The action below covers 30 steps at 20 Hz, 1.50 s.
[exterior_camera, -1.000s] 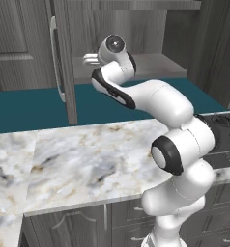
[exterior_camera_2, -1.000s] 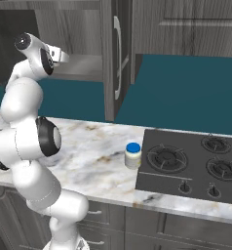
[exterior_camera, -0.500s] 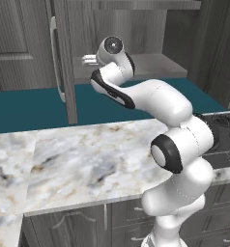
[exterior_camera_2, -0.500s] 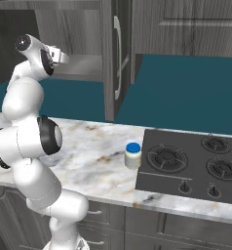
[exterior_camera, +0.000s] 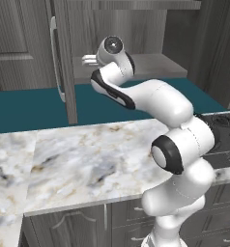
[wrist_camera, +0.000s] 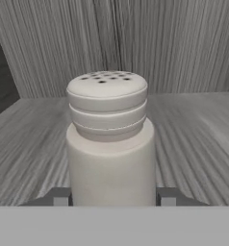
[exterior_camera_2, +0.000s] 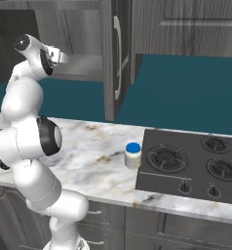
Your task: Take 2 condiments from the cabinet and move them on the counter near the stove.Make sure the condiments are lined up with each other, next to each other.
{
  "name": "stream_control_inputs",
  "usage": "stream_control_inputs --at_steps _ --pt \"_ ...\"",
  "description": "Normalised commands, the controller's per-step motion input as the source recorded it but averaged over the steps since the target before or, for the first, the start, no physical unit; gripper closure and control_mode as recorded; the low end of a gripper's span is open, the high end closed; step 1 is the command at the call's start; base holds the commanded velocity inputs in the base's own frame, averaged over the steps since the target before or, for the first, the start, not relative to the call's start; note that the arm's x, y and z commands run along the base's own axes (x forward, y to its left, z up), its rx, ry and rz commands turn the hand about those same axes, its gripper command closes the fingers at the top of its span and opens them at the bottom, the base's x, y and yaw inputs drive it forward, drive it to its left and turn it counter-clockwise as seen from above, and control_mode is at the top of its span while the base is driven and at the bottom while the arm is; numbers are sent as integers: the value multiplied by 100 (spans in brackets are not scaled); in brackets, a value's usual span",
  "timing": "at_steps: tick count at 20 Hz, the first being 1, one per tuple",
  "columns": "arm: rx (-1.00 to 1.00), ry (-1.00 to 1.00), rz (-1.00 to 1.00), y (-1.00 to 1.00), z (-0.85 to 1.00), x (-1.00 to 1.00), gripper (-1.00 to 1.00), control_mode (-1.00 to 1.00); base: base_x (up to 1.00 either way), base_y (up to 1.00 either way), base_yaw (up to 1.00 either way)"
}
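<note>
Room: we see a rendered kitchen with a teal back wall, dark grey wood-grain fronts and a white marble desk (exterior_camera: 88, 159) veined in grey and tan.
Cabinet: the wall cabinet (exterior_camera: 136, 29) stands open above the desk's back edge; its door (exterior_camera_2: 113, 53) with the long silver bar handle (exterior_camera_2: 119, 58) swings out toward us, and the inner shelf (wrist_camera: 193, 139) is exposed.
Arm: we see it rise from the front edge of the desk and reach up into the open cabinet.
Hand: the hand (wrist_camera: 114, 199) sits low at the shelf, one finger tip (wrist_camera: 58, 197) on each side of the shaker's base; both tips lie right at the bottle's sides, but we cannot tell whether they are pressing on it.
Shaker: the pale grey shaker bottle (wrist_camera: 109, 144) stands upright on the cabinet shelf, its ribbed cap with holes on top, between the finger tips.
Jar: the cream-white jar with blue lid (exterior_camera_2: 133, 155) stands upright on the desk, just beside the left edge of the stove.
Stove: the flat black cooktop (exterior_camera_2: 191, 166) lies at the right end of the desk, with round burner rings and small knobs along its front edge.
</note>
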Motion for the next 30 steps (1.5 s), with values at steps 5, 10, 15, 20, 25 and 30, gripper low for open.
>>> stream_control_inputs --at_steps 5,10,15,20,25,30 --pt "0 -14 0 -14 0 -94 100 -100 0 0 0" --pt "0 -14 0 -37 0 -100 100 -100 0 0 0" --pt "0 -6 1 -66 19 -100 100 -100 0 0 0" --pt "0 1 6 -58 10 -100 100 -100 0 0 0" --pt "0 10 9 -27 0 -95 100 -100 0 0 0" --pt "0 12 4 -30 5 -83 100 -100 0 0 0"
